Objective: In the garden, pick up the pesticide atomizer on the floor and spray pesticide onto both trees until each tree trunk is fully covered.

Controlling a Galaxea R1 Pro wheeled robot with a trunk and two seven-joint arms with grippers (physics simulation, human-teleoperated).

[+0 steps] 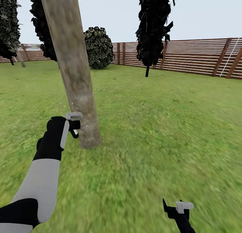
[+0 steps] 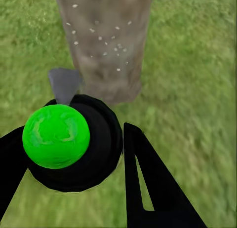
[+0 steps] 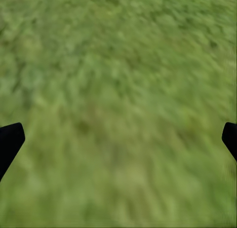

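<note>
- Left gripper [image 2: 74, 154] — jaws clamped around the green-domed black pesticide atomizer [image 2: 57, 135].
- Thick pale grey-beige mottled tree trunk [image 2: 103, 40] just ahead of the jaws — white droplets speckle it; coverage apparently partial.
- Right gripper [image 1: 177, 207]: jaws spread, empty, over the green grass lawn [image 3: 118, 109].

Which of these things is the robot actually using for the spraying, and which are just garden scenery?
In use:
- pesticide atomizer, held in the left gripper
- tree trunk, speckled with droplets

Just scenery:
- wooden fence
- dark trees
- round bush

Idle:
- right gripper, open over the grass
</note>
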